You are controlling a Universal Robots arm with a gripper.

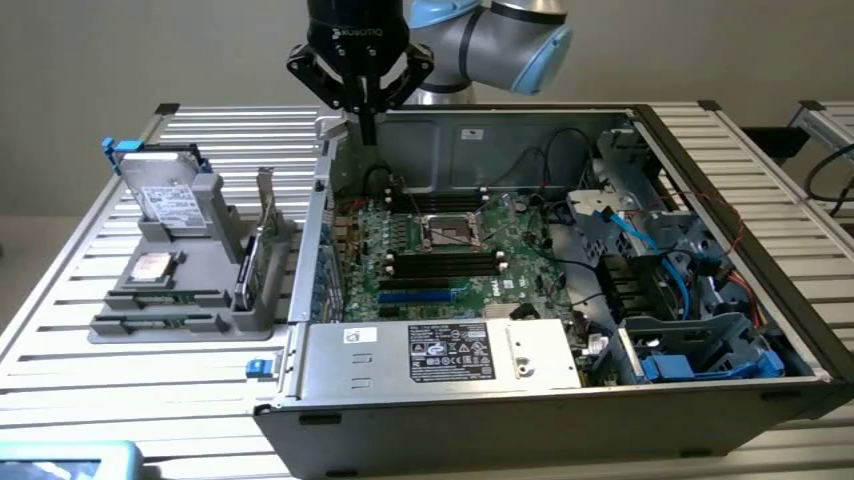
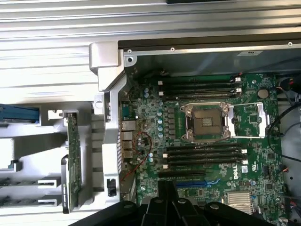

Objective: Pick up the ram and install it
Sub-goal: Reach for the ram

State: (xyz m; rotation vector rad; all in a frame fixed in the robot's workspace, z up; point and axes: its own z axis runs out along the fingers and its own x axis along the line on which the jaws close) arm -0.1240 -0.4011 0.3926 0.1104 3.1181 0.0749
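Green ram (image 1: pixel 248 270) stands on edge in the grey holder (image 1: pixel 160 325) on the tabletop (image 1: pixel 80 300), beside the taller card (image 1: pixel 271 225), while my tool (image 1: pixel 363 128) hangs closed and empty over the open case (image 1: pixel 534 420), apart from it.

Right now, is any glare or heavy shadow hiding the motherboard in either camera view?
Exterior view: soft, even light, no glare on the motherboard; the drive bays sit in deeper shadow. Wrist view: the slatted table is brightest, slightly washed out, while the motherboard is evenly lit, without glare.
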